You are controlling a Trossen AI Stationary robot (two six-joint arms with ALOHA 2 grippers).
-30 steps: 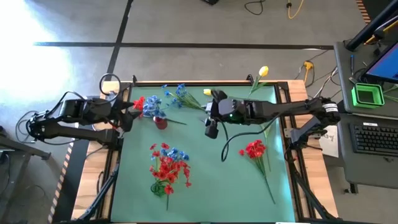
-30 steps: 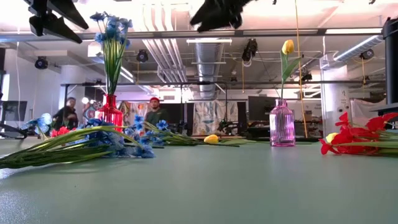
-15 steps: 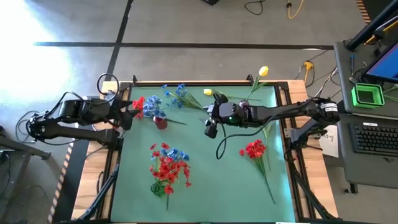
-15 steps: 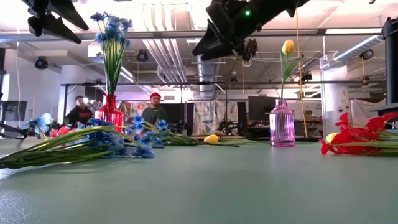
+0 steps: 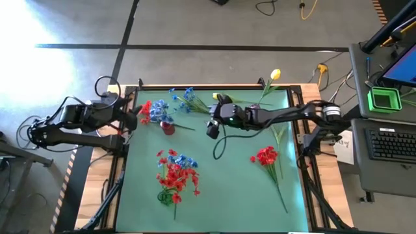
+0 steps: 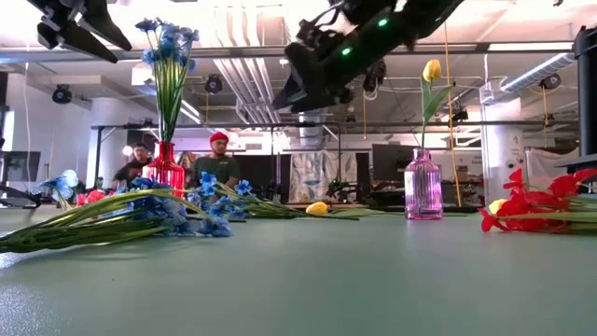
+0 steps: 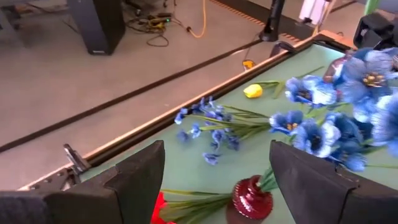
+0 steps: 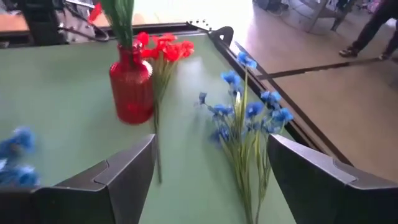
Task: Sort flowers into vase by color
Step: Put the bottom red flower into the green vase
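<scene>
Hovering w/ fingers spread, empty, right hand (image 5: 210,129) hung above tabletop (image 5: 227,188) middle, nr far edge. Left hand (image 5: 132,116) open too, by red vase (image 5: 168,127) w/ blue flowers (image 5: 157,112) at far-left corner.

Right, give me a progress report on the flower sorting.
Done: blue flowers stand in the red vase, and one yellow tulip in the pink vase. In hand: nothing; the right gripper hangs open near the loose blue stems, and the left gripper waits open by the red vase. Left: the mixed pile, the red bunch and a lying yellow bud.
</scene>
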